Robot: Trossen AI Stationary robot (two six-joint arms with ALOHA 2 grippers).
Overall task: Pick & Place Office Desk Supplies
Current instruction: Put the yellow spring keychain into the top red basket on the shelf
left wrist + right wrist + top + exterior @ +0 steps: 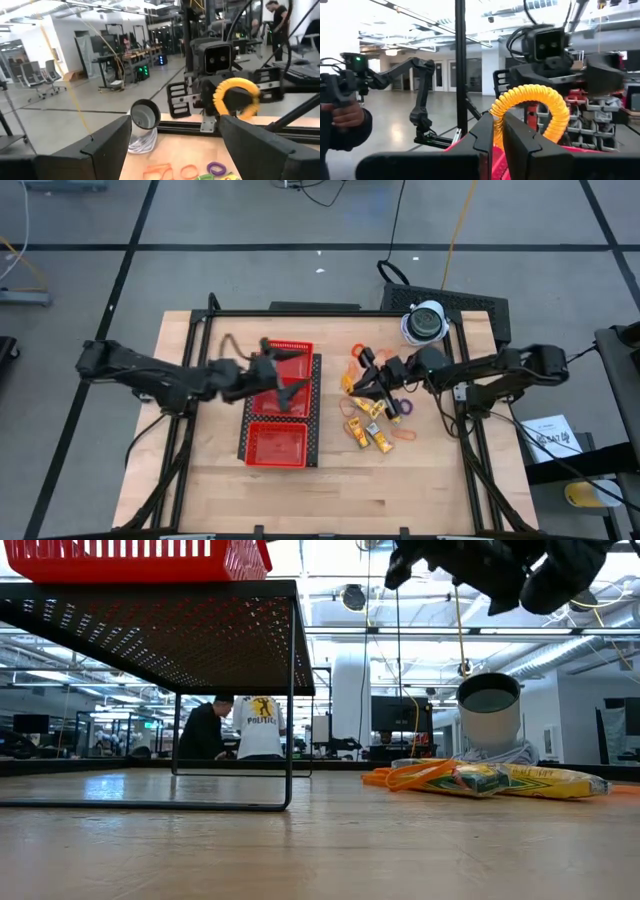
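Observation:
The office desk supplies lie in a loose pile right of the red mesh tray: orange rubber-band loops, a purple ring, short yellow sticks. They also show in the low view and the left wrist view. My right gripper hangs level above the pile's left part, clear of the table, with its fingers shut to a thin slit. My left gripper hovers open over the tray, facing the right arm, with nothing between its fingers. My right gripper: a yellow coil sits between its shut fingers. The slit shows only the yellow coil and the red tray behind it.
The tray stands on a black mesh stand raised on legs. A white-grey dome-like object rests near the table's far right corner. A person's hand holding a device shows beyond the table. Bare wood lies along the near edge.

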